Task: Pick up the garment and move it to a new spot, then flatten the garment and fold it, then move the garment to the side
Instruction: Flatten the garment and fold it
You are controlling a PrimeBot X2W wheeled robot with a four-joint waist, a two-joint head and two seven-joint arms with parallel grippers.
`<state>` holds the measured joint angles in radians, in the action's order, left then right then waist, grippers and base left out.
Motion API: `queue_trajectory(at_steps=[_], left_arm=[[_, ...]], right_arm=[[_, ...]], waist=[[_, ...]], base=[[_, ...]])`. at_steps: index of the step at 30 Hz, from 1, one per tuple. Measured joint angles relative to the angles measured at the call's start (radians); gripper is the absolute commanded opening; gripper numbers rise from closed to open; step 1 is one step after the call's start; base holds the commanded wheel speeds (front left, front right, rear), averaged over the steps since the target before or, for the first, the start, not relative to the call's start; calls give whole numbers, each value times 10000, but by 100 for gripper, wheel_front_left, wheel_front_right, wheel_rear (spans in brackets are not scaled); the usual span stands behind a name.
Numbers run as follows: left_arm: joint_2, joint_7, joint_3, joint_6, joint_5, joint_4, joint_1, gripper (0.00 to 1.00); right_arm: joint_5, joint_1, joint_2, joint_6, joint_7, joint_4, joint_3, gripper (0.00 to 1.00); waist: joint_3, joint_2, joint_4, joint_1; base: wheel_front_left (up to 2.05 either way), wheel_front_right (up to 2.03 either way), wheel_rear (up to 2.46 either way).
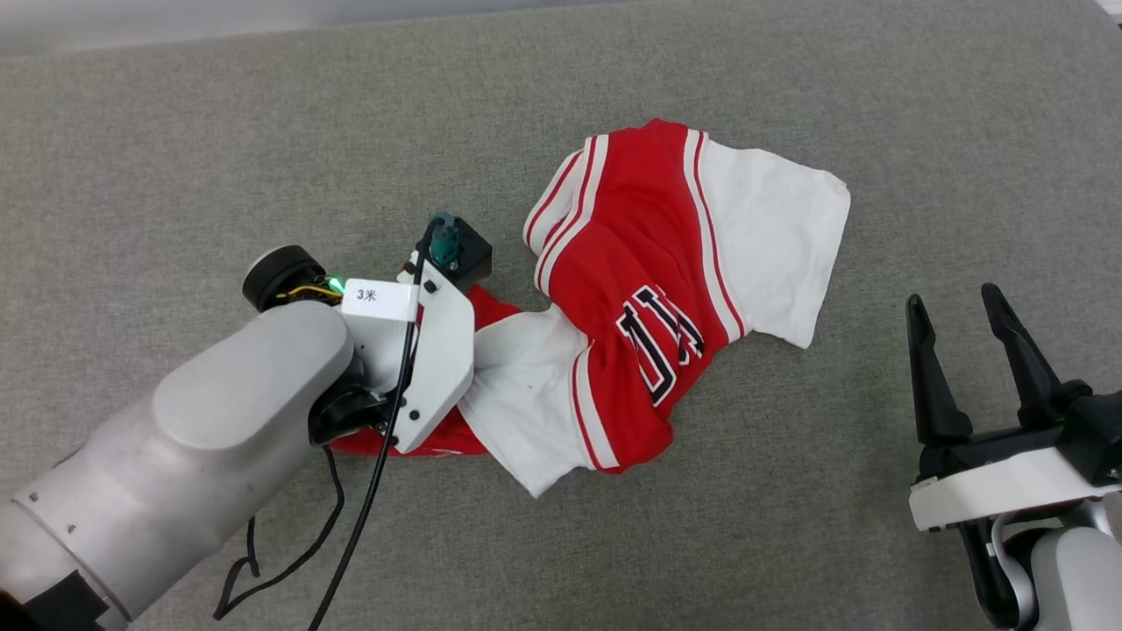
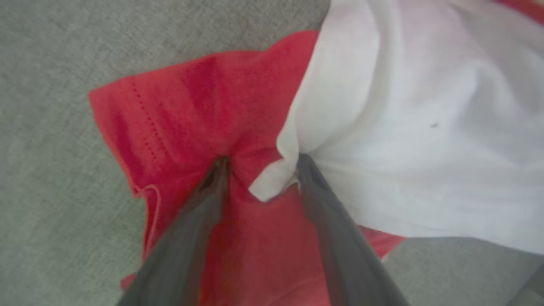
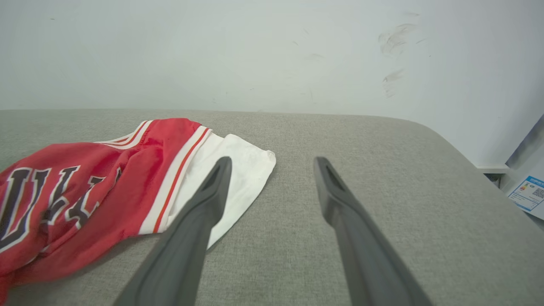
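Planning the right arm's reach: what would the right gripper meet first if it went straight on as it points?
Likely the bare grey surface ahead of the right gripper; the garment lies left of that line. Depth is unclear.

A grey, felt-like padded surface (image 1: pixel 789 543) carries everything. It runs wide to left and right, and its far right corner (image 3: pixel 425 127) is rounded. One garment (image 1: pixel 640 289) lies on it, crumpled, about the middle. The garment is red with striped red-and-white trim, and black white-outlined letters face up. One white sleeve (image 1: pixel 771 237) spreads flat toward the far right. The other sleeve (image 1: pixel 526 394) lies bunched at the near left, over a red hem (image 2: pixel 140 123) that rests on the grey cloth.
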<state>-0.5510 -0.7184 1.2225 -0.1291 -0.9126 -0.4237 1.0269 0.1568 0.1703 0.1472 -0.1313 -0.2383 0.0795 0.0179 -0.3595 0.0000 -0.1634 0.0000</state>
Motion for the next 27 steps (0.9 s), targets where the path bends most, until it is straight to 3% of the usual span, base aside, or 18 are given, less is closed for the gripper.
queue_trajectory(at_steps=[7,10,17,27], left_arm=[[-84,1097,320,-48,-134,-359,480,0],[-435,2105,46,-17,182,-966,1598,0],[-660,3580,-211,136,1187,-1657,2692,0],[-869,5193,-125,353,1262,-2011,1423,0]], right_arm=[[-58,95,-42,0,-79,146,4,100],[-59,85,-69,0,-115,247,17,100],[-58,-75,-88,0,-163,318,79,100],[-88,-416,-127,0,-178,328,230,100]], waist=[[128,0,87,1],[410,0,121,1],[719,0,153,1],[1234,0,452,1]], base=[[0,0,0],[0,0,0],[0,0,0],[0,0,0]])
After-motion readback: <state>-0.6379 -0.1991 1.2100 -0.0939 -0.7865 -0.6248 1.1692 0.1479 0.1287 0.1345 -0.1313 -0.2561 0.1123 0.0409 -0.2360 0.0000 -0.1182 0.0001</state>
